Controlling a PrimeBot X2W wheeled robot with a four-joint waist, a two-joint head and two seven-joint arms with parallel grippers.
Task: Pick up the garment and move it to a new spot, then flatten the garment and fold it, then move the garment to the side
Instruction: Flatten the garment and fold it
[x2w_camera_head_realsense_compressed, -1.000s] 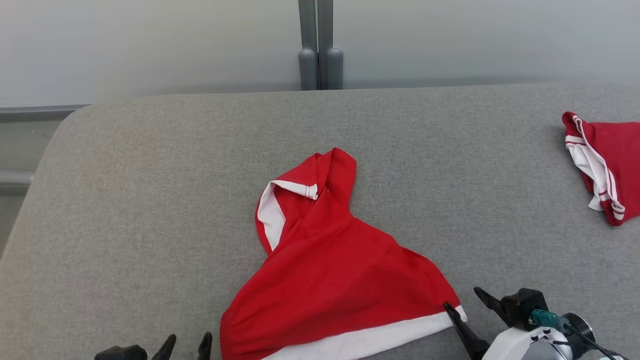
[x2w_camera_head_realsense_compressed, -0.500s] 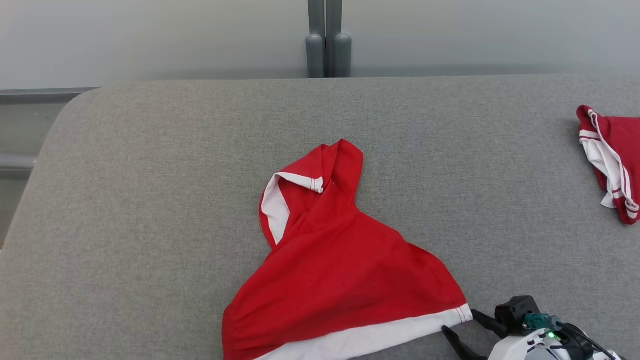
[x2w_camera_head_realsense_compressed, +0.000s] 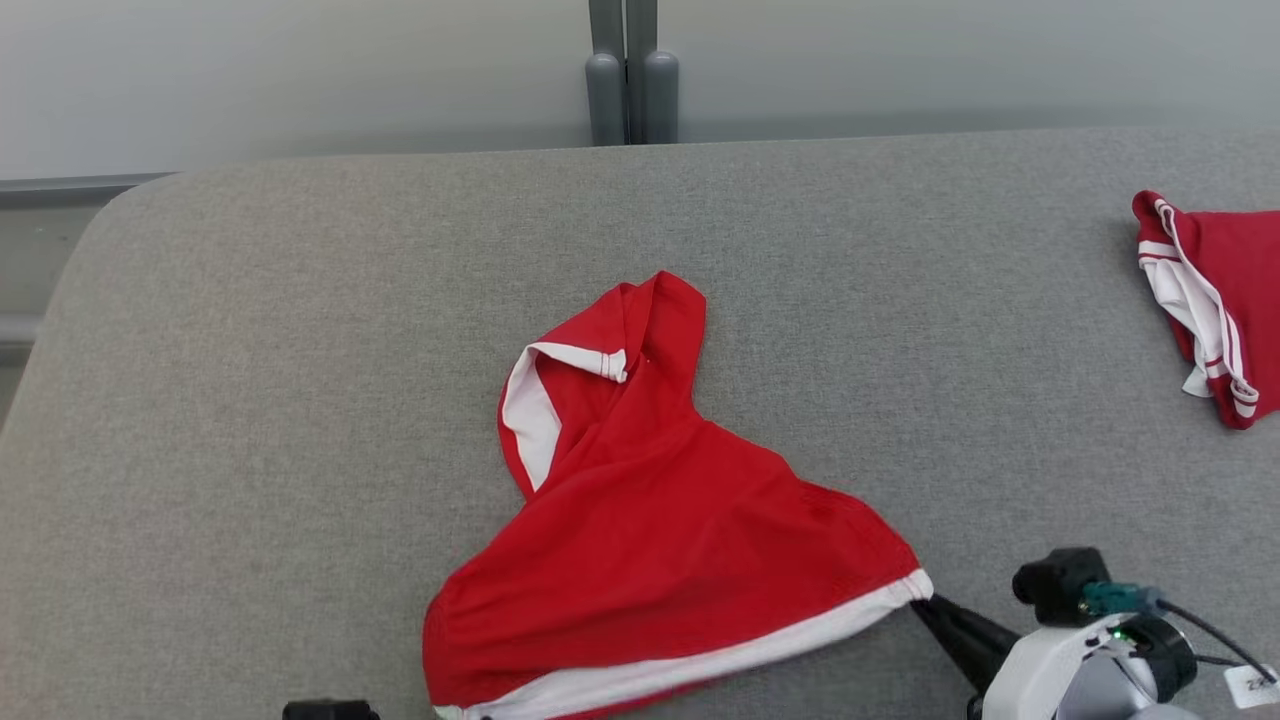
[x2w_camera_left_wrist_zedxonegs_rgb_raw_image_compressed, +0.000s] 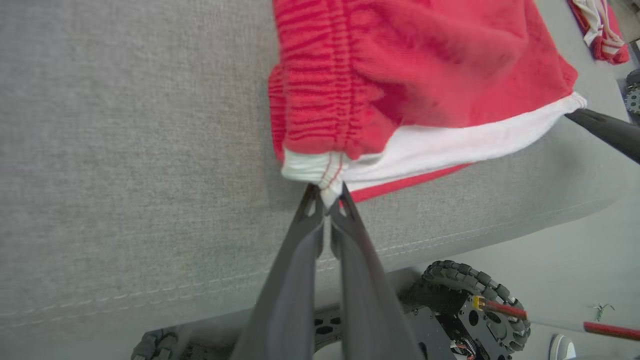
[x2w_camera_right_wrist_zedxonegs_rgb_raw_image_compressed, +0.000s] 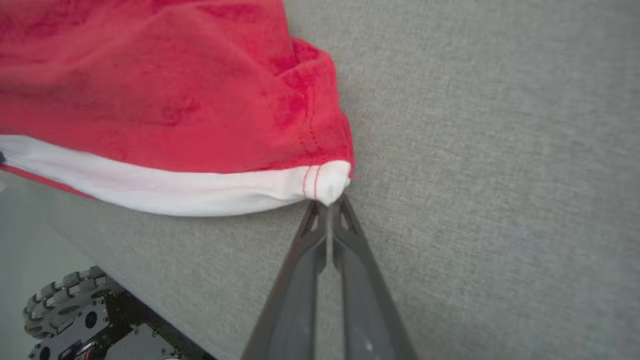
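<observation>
Both are pinched shut: my left gripper (x2w_camera_left_wrist_zedxonegs_rgb_raw_image_compressed: 327, 194) holds the red white-banded cloth garment (x2w_camera_head_realsense_compressed: 660, 520) at its lower-left corner, my right gripper (x2w_camera_right_wrist_zedxonegs_rgb_raw_image_compressed: 330, 202) at its lower-right, and the long edge spans between them.

At the head view's right edge, you lose part of another red-and-white striped garment (x2w_camera_head_realsense_compressed: 1215, 300). The red cloth garment with a white band (x2w_camera_head_realsense_compressed: 660, 540) runs past the top edge in the 2 wrist views, blurred there, and the head view's bottom edge clips its near left corner.
</observation>
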